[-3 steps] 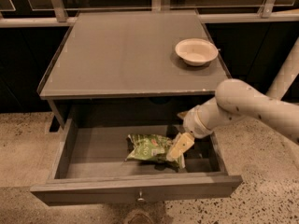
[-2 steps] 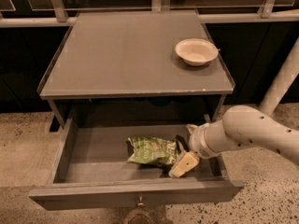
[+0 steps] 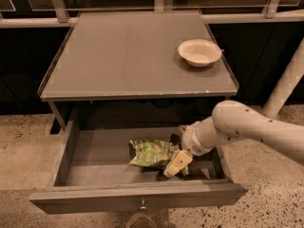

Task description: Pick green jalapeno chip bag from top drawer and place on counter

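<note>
Camera view, looking down: dipping the gripper [image 3: 176,163] into the top drawer [image 3: 95,161], below the counter's [image 3: 123,56] front edge and toward its front-right corner, and touching the right end of the green jalapeno chip bag [image 3: 151,153] (clamping it or merely nudging, cannot tell). Coming in low and slanted from the right with the arm [image 3: 237,122], probably for slipping under the counter's front edge. Finding the bag lying crumpled on the drawer bottom. Keeping well apart from the white bowl [image 3: 199,52] near the middle of the counter's right edge, likely favouring the counter's left half for setting down.
</note>
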Robot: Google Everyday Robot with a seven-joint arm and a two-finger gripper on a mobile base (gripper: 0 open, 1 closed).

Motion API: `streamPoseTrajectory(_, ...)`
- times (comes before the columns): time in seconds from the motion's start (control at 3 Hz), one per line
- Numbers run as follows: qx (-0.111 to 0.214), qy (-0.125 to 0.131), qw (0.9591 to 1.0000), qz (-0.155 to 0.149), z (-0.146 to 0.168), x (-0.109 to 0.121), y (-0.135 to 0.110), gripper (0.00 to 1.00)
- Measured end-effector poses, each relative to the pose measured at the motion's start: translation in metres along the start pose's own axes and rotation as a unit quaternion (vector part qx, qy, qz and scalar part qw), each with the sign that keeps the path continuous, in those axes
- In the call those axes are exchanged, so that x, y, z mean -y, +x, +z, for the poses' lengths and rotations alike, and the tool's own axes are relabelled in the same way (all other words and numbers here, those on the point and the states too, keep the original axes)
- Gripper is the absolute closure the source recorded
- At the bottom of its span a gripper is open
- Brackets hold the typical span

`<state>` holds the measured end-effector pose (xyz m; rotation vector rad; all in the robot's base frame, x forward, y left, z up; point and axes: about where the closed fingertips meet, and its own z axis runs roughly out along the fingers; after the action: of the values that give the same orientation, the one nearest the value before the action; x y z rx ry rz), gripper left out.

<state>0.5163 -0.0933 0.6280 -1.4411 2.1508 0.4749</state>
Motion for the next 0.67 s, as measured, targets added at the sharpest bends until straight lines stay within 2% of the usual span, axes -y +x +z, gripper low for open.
streamPoseTrajectory(0.33,0.000,-0.002,1.0000,-0.001,0.0016,0.0000,-0.0006,0.00)
streamPoseTrajectory(0.67,0.000,-0.002,1.0000,-0.001,0.0016,-0.0001,-0.0006,0.19)
